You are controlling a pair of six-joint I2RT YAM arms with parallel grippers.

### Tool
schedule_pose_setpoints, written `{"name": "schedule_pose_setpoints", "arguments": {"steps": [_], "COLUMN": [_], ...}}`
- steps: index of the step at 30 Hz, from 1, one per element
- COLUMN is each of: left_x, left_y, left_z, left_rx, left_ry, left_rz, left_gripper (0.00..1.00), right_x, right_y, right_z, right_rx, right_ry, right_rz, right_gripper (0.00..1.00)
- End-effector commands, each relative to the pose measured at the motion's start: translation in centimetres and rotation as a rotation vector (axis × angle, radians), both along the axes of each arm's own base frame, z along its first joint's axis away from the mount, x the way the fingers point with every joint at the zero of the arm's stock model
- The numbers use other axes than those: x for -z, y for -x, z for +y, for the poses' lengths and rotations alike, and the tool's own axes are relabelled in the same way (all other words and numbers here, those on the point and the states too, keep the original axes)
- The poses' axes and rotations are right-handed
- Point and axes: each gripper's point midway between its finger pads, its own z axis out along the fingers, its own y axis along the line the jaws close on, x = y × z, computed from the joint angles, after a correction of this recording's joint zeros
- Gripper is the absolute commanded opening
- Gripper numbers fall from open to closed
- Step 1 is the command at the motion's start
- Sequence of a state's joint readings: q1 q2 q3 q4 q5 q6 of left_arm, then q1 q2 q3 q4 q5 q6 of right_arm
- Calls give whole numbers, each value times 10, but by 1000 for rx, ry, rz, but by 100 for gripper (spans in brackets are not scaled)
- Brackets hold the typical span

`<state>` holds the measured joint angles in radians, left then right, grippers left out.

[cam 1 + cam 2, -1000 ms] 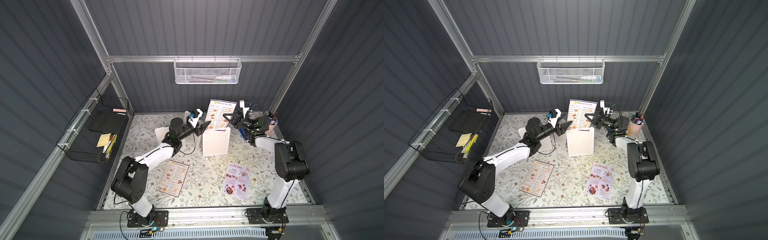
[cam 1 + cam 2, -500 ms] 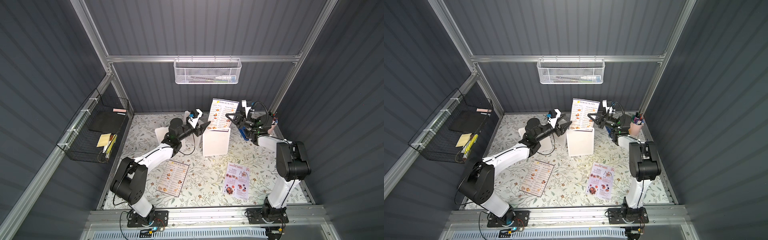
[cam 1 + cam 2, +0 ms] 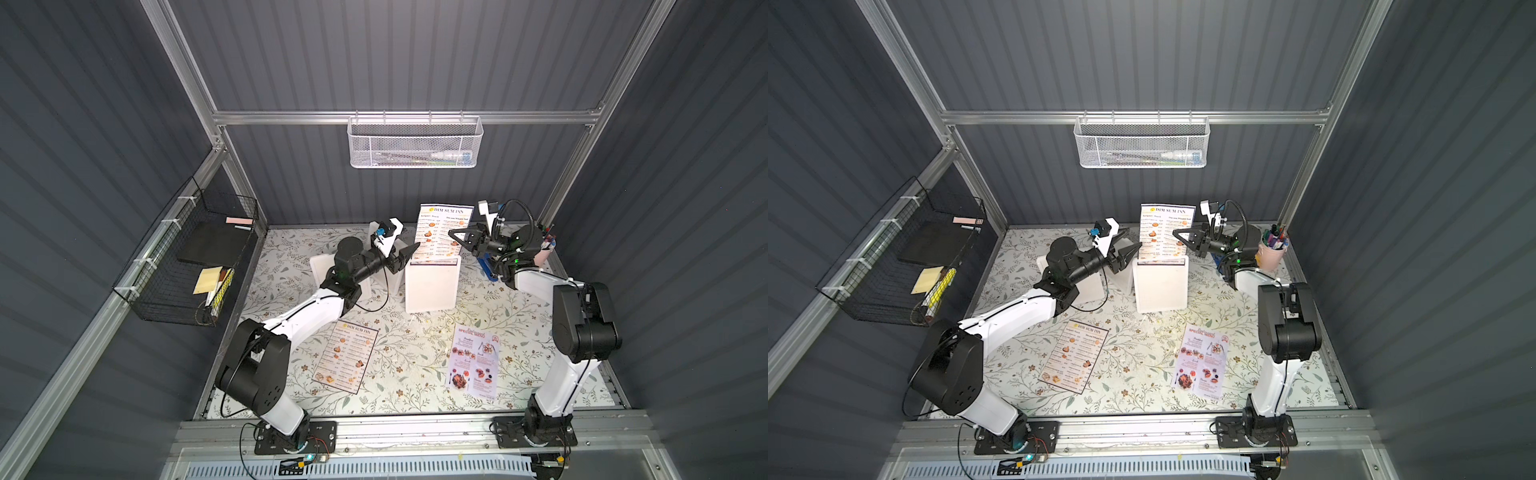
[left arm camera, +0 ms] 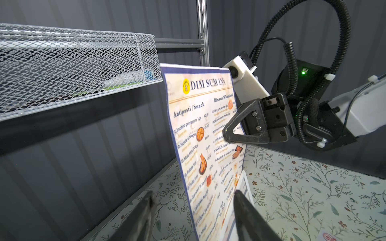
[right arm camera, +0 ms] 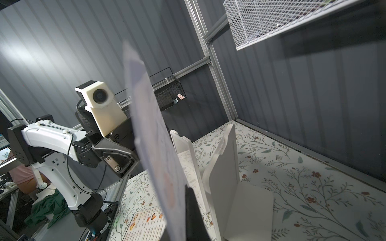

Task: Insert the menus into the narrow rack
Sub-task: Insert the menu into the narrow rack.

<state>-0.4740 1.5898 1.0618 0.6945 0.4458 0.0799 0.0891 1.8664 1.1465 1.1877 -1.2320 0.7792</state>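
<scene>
Menu upright at the rack's top.
Both top views show the table [image 3: 1142, 332], the rack [image 3: 432, 286], the held menu [image 3: 440, 232] with its lower edge at the rack's top, a flat menu [image 3: 345, 357] and a lavender menu [image 3: 476, 361]. The left wrist view also shows the right gripper [image 4: 227, 133] clamping the held menu's edge. The left gripper [image 3: 406, 248] is spread apart beside it.

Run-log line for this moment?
right pincer shut on upright Dim Sum Inn menu; left pincer open nearby; menu foot at white rack; lavender menu lying flat
</scene>
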Motion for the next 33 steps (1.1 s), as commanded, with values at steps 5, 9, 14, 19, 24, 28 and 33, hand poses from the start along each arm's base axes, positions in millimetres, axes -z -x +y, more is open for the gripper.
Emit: {"name": "schedule_pose_setpoints", "arguments": {"steps": [5, 9, 14, 19, 24, 28, 33], "left_x": [-10, -9, -11, -13, -14, -15, -14], "left_y": [7, 6, 9, 10, 11, 13, 13], "left_z": [11, 12, 13, 15, 16, 16, 17], "left_rx": [-30, -32, -33, -40, -40, -39, -43], "left_ry": [8, 7, 8, 10, 10, 9, 9], "left_rz": [-24, -21, -25, -31, -33, -35, -33], "left_gripper": [62, 62, 63, 63, 63, 63, 63], "right_x": [6, 11, 4, -11, -15, -15, -13], "right_y": [1, 1, -2, -5, -5, -4, -1], "right_z": [5, 7, 6, 5, 6, 7, 11], "right_rx": [-20, -29, -14, 7, 8, -3, -34], "right_ry": [16, 12, -4, -17, -18, -16, 6], "right_rz": [-15, -1, -6, -20, -22, -22, -22], "right_gripper": [0, 4, 43, 41, 8, 0, 0]}}
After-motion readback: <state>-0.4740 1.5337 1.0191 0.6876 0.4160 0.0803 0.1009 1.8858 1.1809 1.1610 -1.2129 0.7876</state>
